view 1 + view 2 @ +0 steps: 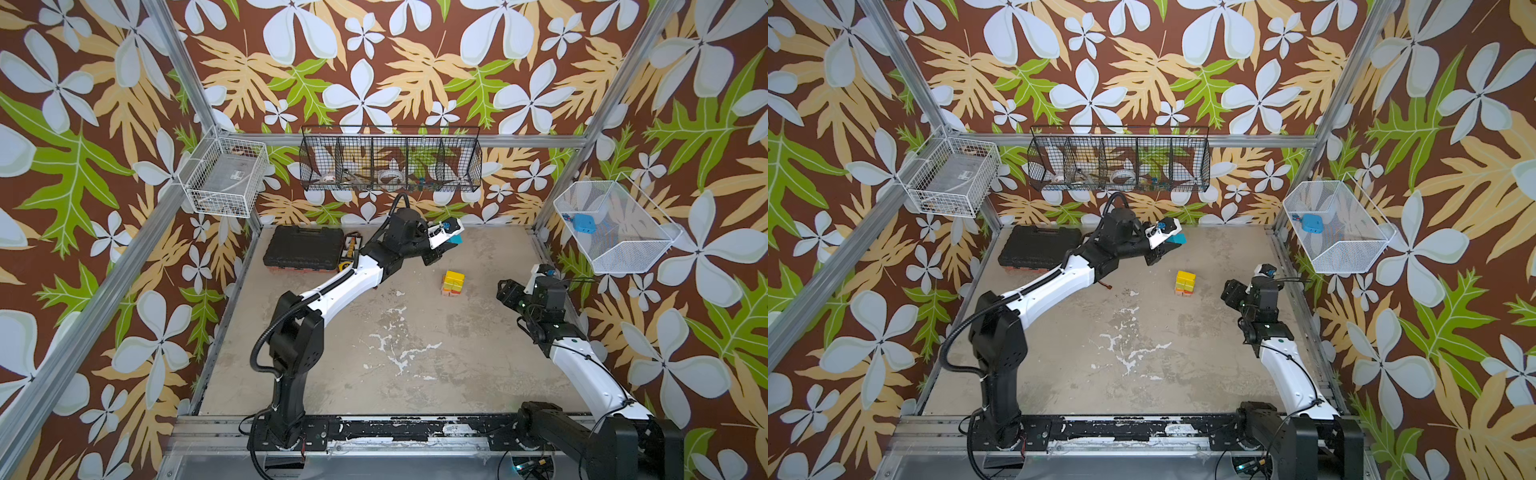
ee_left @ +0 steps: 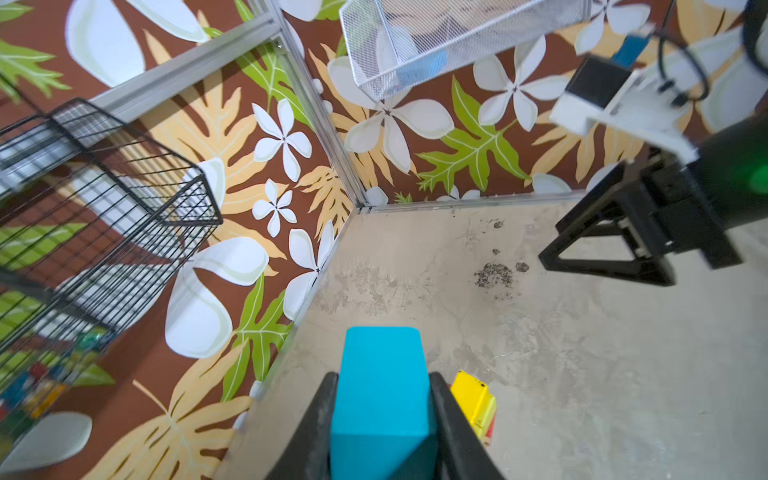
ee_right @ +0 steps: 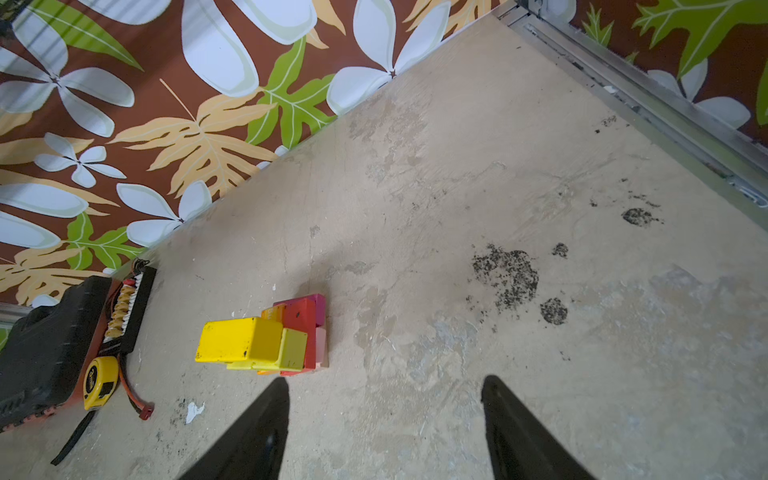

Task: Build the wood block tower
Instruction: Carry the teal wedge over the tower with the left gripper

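Observation:
The tower (image 1: 451,284) (image 1: 1185,283) stands on the floor right of centre, with yellow blocks on top. The right wrist view shows the tower (image 3: 266,340) with yellow-green, orange, red, magenta and pink blocks under the yellow ones. My left gripper (image 1: 452,243) (image 2: 383,376) is shut on a teal block (image 1: 456,240) (image 1: 1179,238) (image 2: 382,395), raised in the air behind and a little left of the tower. The tower's yellow top (image 2: 473,399) shows beside one finger. My right gripper (image 1: 505,291) (image 3: 386,379) hovers open and empty to the right of the tower.
A black tool case (image 1: 303,247), a bit holder and a yellow tape measure (image 3: 99,382) lie at the back left. A black wire basket (image 1: 390,164) hangs on the back wall. White wire baskets hang left (image 1: 224,178) and right (image 1: 615,226).

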`<action>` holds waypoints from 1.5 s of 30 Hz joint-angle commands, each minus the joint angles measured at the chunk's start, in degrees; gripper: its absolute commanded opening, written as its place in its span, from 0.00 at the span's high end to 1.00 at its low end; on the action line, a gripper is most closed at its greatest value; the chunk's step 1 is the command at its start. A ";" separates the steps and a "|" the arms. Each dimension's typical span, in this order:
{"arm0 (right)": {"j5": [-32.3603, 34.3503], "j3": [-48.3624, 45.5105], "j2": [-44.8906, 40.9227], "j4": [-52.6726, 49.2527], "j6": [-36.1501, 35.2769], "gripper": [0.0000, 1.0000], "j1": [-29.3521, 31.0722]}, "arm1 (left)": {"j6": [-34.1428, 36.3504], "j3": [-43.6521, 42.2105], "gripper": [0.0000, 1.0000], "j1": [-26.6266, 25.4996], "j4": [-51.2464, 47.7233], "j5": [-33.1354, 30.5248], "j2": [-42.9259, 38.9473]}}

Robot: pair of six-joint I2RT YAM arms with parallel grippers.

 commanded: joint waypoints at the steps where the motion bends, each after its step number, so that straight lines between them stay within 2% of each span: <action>1: -1.29 -0.31 -1.17 2.57 -0.67 0.27 -0.01 | 11.57 9.84 1.00 0.07 -16.79 4.62 6.42; 5: -1.55 -0.29 -1.78 2.61 -0.77 0.27 0.06 | 18.56 17.86 1.00 0.02 -22.31 7.59 12.37; 10: -2.76 -0.34 -1.75 3.19 -0.46 0.27 0.08 | 24.68 18.12 1.00 -0.02 -22.74 8.77 14.34; 20: -3.43 -0.60 -1.68 3.13 -0.34 0.27 0.00 | 22.90 24.11 1.00 -0.27 -25.19 14.58 21.02; 45: -4.82 -0.23 0.24 3.56 -0.28 0.27 0.05 | 21.43 24.46 1.00 -0.42 -25.03 14.16 24.77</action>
